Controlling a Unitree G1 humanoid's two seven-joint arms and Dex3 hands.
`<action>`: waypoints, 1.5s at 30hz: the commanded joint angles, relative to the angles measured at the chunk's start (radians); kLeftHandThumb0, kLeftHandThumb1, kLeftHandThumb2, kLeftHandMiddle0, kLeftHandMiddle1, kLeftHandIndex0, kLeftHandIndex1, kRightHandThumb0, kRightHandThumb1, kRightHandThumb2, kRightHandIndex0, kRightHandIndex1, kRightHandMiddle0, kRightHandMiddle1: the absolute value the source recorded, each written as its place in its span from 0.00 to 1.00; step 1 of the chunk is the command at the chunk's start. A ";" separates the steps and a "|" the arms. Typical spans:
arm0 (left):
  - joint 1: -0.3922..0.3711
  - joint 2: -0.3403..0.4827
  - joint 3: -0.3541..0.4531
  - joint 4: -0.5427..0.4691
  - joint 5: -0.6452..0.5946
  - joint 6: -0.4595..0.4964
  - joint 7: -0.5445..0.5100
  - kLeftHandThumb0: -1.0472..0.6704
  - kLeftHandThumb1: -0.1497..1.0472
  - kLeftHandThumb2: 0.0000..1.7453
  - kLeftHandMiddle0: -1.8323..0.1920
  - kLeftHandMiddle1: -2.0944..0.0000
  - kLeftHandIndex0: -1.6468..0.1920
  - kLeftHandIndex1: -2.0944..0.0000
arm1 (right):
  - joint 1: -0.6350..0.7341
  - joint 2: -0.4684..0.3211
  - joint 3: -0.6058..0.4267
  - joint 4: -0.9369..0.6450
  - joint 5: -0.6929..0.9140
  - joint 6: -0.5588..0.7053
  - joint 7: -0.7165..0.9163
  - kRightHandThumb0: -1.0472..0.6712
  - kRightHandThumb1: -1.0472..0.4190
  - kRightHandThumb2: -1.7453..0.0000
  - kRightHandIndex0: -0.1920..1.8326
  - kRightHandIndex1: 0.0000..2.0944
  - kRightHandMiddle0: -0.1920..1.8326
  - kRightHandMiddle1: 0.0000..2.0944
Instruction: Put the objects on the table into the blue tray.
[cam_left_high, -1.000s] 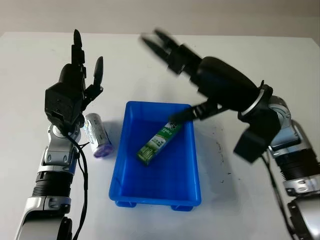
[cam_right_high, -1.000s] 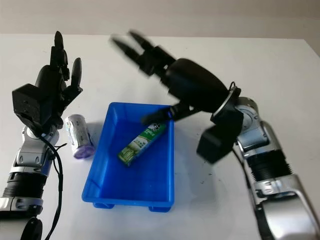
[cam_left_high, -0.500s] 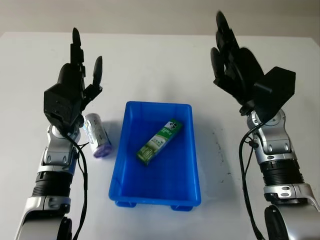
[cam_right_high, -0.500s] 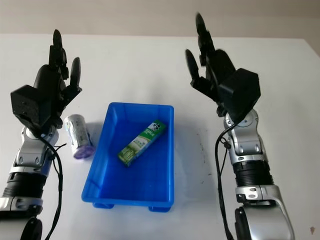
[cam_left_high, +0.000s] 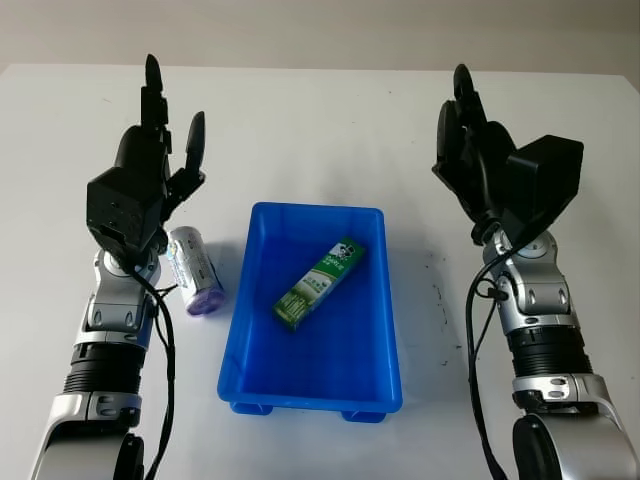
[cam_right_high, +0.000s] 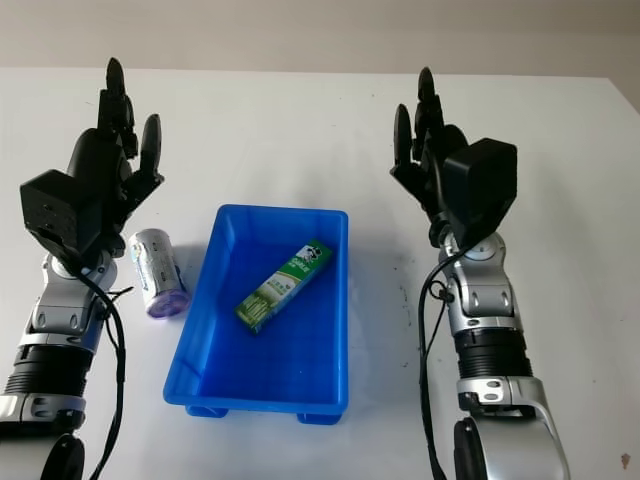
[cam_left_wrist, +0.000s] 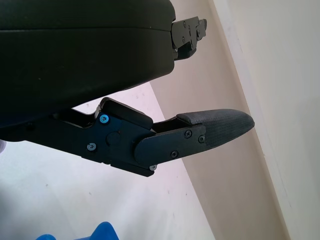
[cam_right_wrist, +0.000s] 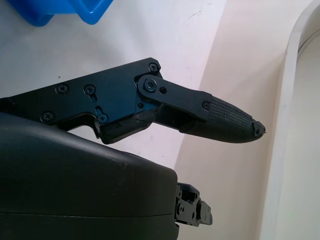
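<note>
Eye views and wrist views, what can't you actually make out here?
- Can: its label print is too small to read in the eye views.
- Carton: the small print is unreadable.
- Tray: cut off by the edge in both wrist views.
- Right hand: open beside the tray; its palm faces away.

Can top end visible beside left hand

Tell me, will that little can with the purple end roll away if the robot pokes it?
Probably. The can is round and lies on its side on the white table, so a sideways nudge would likely roll it. It looks stiff, so it shouldn't squash. The left hand is open above it.
</note>
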 joint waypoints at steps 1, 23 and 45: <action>-0.005 0.011 0.003 -0.002 0.003 -0.003 0.003 0.16 1.00 0.38 1.00 1.00 1.00 1.00 | 0.010 0.003 -0.007 0.007 0.004 0.008 0.000 0.15 0.00 0.57 0.00 0.00 0.00 0.00; -0.013 0.229 0.018 -0.014 0.021 -0.042 -0.172 0.22 1.00 0.26 0.97 0.97 0.97 0.98 | 0.026 0.003 -0.016 -0.034 0.022 0.041 0.030 0.16 0.00 0.58 0.00 0.00 0.00 0.00; 0.002 0.720 -0.083 -0.183 0.134 -0.125 -0.739 0.23 0.78 0.02 1.00 1.00 1.00 1.00 | 0.018 -0.005 -0.019 -0.016 0.035 0.051 0.060 0.18 0.00 0.57 0.00 0.00 0.00 0.00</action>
